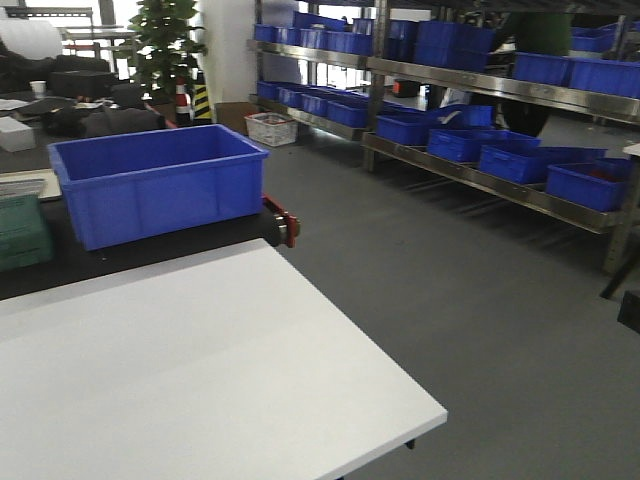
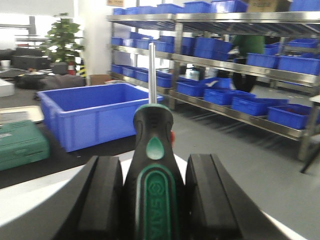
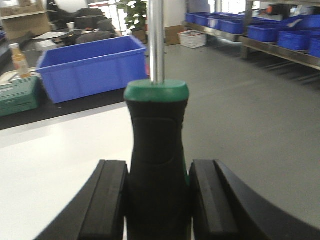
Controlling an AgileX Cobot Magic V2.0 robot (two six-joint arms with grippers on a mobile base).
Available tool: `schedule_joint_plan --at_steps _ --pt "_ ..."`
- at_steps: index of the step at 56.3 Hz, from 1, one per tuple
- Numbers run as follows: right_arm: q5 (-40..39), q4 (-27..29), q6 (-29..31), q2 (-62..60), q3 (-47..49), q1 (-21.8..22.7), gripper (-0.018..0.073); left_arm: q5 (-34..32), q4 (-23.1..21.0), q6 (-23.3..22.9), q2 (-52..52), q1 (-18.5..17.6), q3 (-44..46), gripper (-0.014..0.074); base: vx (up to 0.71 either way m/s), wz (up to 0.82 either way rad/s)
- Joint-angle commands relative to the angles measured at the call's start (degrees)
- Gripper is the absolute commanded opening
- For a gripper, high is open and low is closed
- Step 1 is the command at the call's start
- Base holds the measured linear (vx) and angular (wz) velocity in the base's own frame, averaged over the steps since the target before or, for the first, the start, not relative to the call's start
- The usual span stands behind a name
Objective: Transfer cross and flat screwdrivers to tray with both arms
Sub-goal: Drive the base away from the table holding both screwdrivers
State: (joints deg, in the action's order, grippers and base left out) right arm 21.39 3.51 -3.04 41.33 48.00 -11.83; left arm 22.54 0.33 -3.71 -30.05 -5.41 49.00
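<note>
the left gripper (image 2: pixel 155 200) is clamped on the black-and-green handle of a screwdriver (image 2: pixel 152 142), whose steel shaft points away over the white table (image 2: pixel 30 200). beyond it, from left to right, sit a green case (image 2: pixel 20 145), a blue bin (image 2: pixel 95 112) and steel shelves (image 2: pixel 240 62) loaded with more blue bins. the right gripper (image 3: pixel 159 200) likewise squeezes the other screwdriver (image 3: pixel 157 125) by its handle, shaft pointing away above the same white tabletop.
</note>
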Motion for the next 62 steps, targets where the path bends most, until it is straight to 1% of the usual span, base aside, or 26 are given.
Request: schedule_joint_plan --at_steps 1,35,49,62 --pt "-5.3 -0.1 0.1 -0.2 1.9 0.0 -0.0009 -5.7 -0.3 -0.3 -0.3 0.1 1.7 -0.0001 -0.13 -0.51" --pt "-5.3 -0.1 0.1 -0.2 1.9 0.0 -0.0009 -5.7 -0.3 -0.3 -0.3 0.1 1.7 -0.0001 -0.08 -0.44" --pt "-5.3 -0.1 0.1 -0.2 1.9 0.0 -0.0009 -5.7 -0.3 -0.3 -0.3 0.1 1.7 -0.0001 0.03 -0.47" --pt "-5.2 -0.1 0.1 -0.3 1.9 0.0 -0.0009 -5.7 -0.3 -0.3 -0.3 0.1 1.7 -0.0001 0.12 -0.64"
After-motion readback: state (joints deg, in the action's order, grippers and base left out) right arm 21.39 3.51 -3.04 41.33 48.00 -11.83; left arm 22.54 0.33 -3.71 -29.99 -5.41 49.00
